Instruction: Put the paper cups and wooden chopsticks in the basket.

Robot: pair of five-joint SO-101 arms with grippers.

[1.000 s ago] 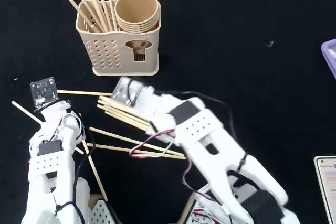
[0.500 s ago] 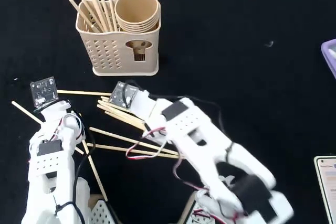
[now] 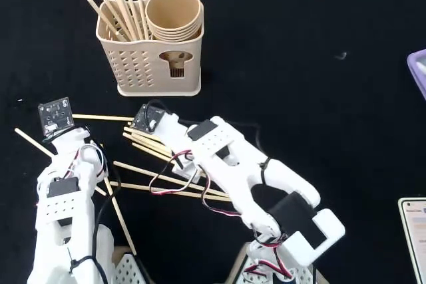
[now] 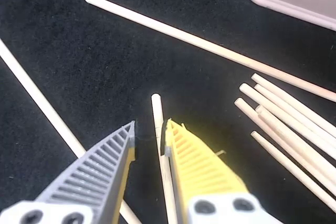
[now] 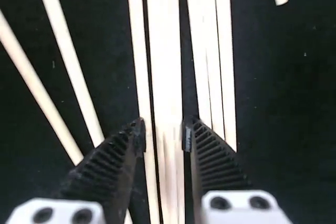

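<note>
Bare pale wood for the chopsticks (image 3: pixel 100 118), matt and smooth. Cream plastic with a faint sheen for the perforated basket (image 3: pixel 143 68). Dull tan paper for the stacked paper cups (image 3: pixel 174 14). Matt black cloth (image 3: pixel 299 84) over the table, faintly fibrous up close. Smooth white plastic on the arms (image 3: pixel 233 157). Ridged grey and yellow plastic on the left gripper (image 4: pixel 149 129), ridged black plastic on the right gripper (image 5: pixel 161 127).

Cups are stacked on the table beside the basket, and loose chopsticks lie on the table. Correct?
No. The high view shows the cups stacked inside the basket, not beside it. Loose chopsticks do lie on the table.
</note>
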